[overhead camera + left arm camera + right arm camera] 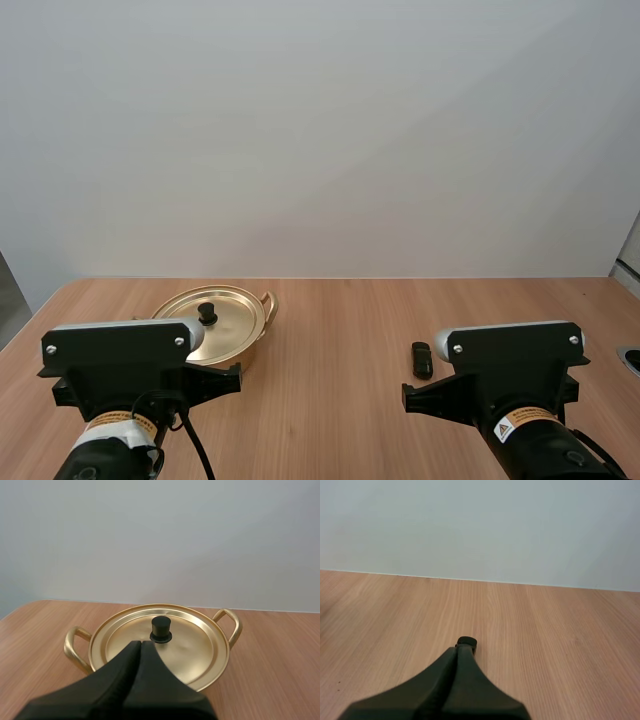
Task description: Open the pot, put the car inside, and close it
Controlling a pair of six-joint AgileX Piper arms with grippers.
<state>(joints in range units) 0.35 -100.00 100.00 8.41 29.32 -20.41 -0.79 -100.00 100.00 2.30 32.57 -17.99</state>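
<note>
Wood-grained pale brown tabletop (340, 325) stretches under both arms. On its left half sits the round brass-gold metal pot (74, 645) with two loop handles. The shallow gold lid (200, 647) is seated on it, so the opening step looks not yet begun. Facing the pot, the left gripper (140, 644) has its black fingers pressed together into one empty wedge. The right gripper (461, 650) is likewise closed on nothing. The small black oblong toy car (422, 359) lies on bare wood, well apart from the pot on its right. It is just ahead of the right gripper's tips, its long axis running away from that arm. Smallest, the black knob (161, 629) at the lid's centre stands straight beyond the left tips. The left arm seems best placed to lift it, once its fingers spread.
</note>
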